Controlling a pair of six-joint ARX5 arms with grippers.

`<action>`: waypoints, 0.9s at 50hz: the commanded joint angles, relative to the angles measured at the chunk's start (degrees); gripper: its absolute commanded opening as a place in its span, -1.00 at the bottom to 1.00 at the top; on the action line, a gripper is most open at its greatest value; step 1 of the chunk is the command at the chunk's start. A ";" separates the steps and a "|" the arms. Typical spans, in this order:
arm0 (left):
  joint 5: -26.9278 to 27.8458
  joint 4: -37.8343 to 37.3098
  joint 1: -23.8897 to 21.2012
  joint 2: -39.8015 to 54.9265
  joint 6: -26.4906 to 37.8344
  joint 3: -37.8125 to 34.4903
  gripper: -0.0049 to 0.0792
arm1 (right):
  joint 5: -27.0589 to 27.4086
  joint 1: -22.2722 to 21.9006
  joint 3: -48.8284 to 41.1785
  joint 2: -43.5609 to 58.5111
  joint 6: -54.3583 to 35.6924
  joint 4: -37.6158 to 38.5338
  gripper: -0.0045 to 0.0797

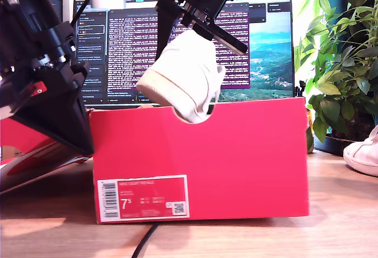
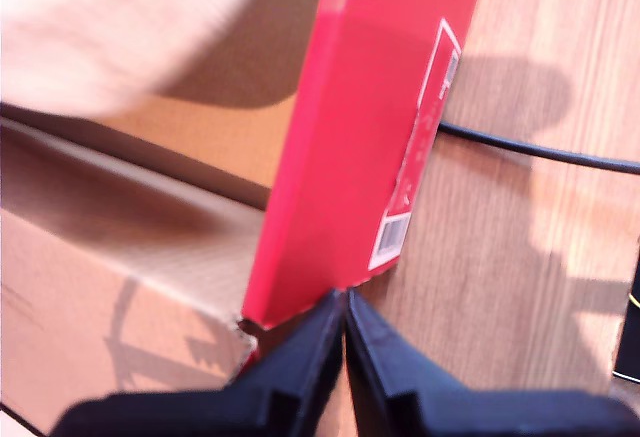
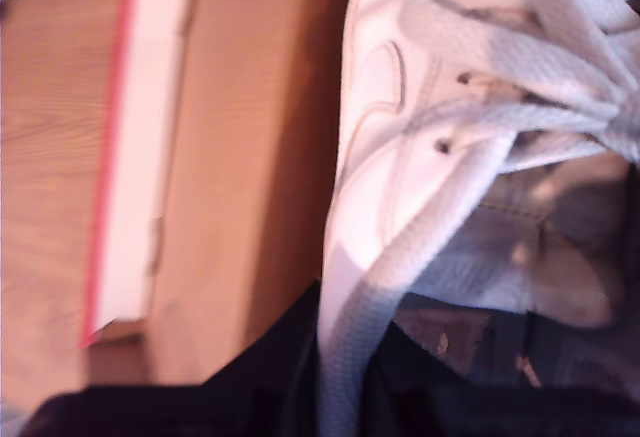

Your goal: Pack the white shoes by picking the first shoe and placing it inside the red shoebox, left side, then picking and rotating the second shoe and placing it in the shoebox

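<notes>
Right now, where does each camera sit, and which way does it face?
Exterior view: low on the table, facing the red shoebox label side; both arms show, a white shoe hanging above.
First wrist view: on my first gripper, looking down at a box corner; fingers shut.
Second wrist view: on my second gripper, looking onto the held shoe.
Shared: box and shoe appear in every view.

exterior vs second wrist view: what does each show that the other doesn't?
Only the exterior view: the second shoe on the table at that view's right edge, the monitor, the plant, the box's barcode label, and the held shoe's sole.

Only the second wrist view: the held shoe's laces and eyelets close up, and the bare cardboard floor inside the box.

Both: the held shoe, gripped by my second gripper above the red shoebox.
</notes>
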 commanded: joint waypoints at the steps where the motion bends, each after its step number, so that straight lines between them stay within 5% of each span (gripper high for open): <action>1: 0.37 0.76 0.22 0.15 -0.13 0.26 -0.93 | 0.04 0.57 0.98 1.14 0.79 1.73 -0.92; 17: 2.49 0.90 0.20 0.15 0.28 0.26 -0.93 | 0.24 0.59 0.98 4.70 2.43 6.08 -0.87; 30: 3.50 0.90 0.22 0.15 0.28 0.26 -0.93 | 0.81 0.48 0.98 4.70 1.95 5.73 -0.14; 45: 3.69 0.83 0.22 0.15 0.15 0.26 -0.93 | 0.63 0.48 4.00 4.31 0.87 3.13 -0.12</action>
